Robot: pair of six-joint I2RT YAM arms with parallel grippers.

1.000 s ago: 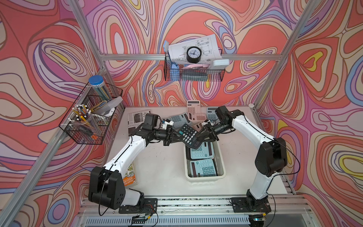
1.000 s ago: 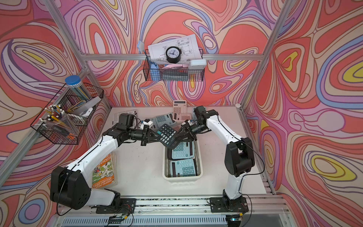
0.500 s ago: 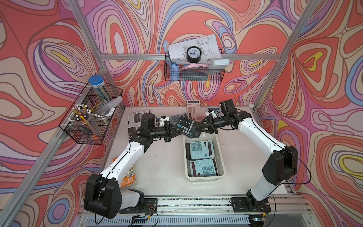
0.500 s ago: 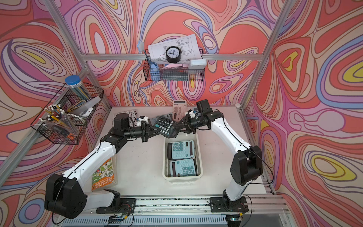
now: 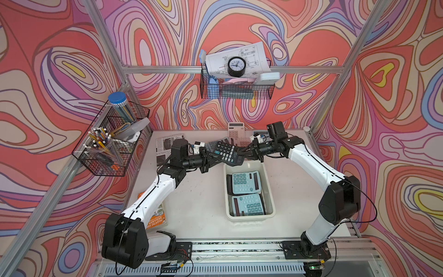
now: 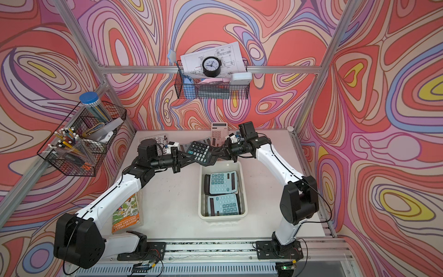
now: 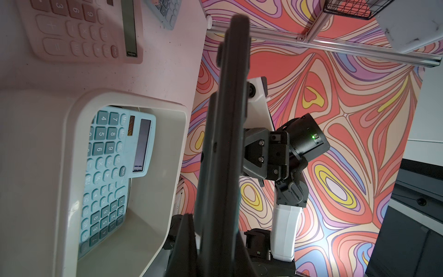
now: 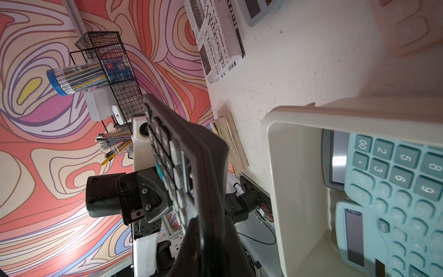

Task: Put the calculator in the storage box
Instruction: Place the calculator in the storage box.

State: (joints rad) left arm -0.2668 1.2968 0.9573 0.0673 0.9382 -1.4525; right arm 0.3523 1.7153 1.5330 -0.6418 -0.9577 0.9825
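Where the white table (image 5: pixel 199 206) carries the cream storage box (image 5: pixel 270 191) — two pale-blue calculators (image 5: pixel 244 183) lying flat inside, end to end — a black calculator (image 5: pixel 226 152) hangs tilted, keys upward, in the air just above the box's far end. Pink calculator (image 5: pixel 236 130): flat on the table behind. Left gripper (image 5: pixel 214 157) and right gripper (image 5: pixel 242 154): jaws of each pinching opposite edges of the black calculator.

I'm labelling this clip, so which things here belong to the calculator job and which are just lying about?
Job: black calculator, gripped by left gripper and right gripper; storage box; two blue calculators inside it.
Lying about: pink calculator, newspaper, paperback book, wire baskets, clock.
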